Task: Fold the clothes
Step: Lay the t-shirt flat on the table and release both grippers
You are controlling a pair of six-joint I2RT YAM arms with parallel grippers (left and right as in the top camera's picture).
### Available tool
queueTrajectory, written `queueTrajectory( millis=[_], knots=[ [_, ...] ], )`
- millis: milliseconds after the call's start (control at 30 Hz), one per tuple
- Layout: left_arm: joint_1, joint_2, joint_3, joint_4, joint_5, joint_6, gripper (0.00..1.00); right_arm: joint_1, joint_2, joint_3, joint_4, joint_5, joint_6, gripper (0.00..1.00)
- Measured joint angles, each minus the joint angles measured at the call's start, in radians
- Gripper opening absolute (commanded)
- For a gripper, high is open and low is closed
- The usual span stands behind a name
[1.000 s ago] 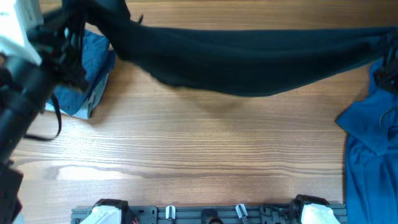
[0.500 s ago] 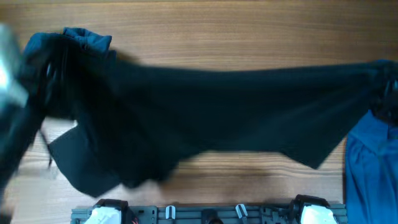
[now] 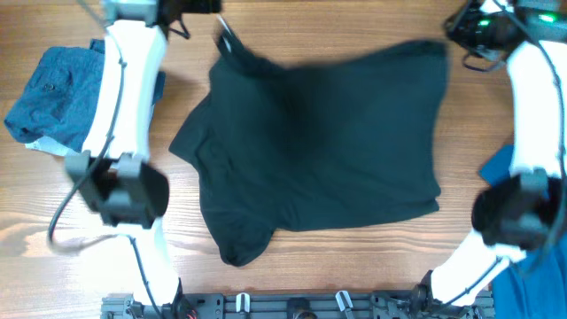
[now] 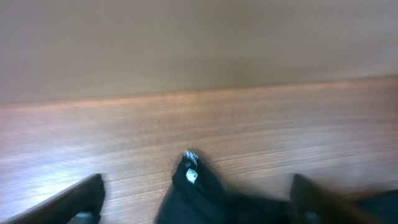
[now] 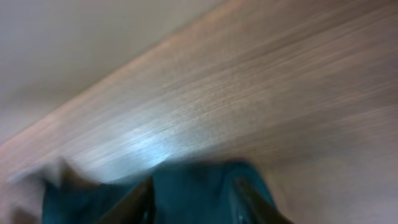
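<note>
Garment (image 3: 319,142), black, strung taut in the air a second ago, now lies spread on table (image 3: 354,275) | left gripper (image 4: 196,185): fingers (image 4: 81,199) released wide, garment corner free of them | right gripper (image 5: 194,186): half apart over cloth, grasp cannot be told

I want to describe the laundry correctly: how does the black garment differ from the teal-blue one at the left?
The black garment is larger and spread out mid-table. The teal-blue garment is smaller and bunched near the left edge. Both lie on the wooden table.
</note>
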Motion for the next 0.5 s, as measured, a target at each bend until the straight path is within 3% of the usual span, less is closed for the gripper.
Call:
queueTrajectory(
  millis=[200, 500],
  knots=[
    [0.009, 0.097, -0.014, -0.082, 0.000, -0.002, 1.00, -0.035, 0.125, -0.024, -0.036, -0.055, -0.060, 0.65],
    [0.050, -0.116, -0.013, -0.327, 0.000, -0.002, 1.00, -0.195, -0.053, -0.024, -0.259, -0.069, -0.146, 0.65]
  ],
)
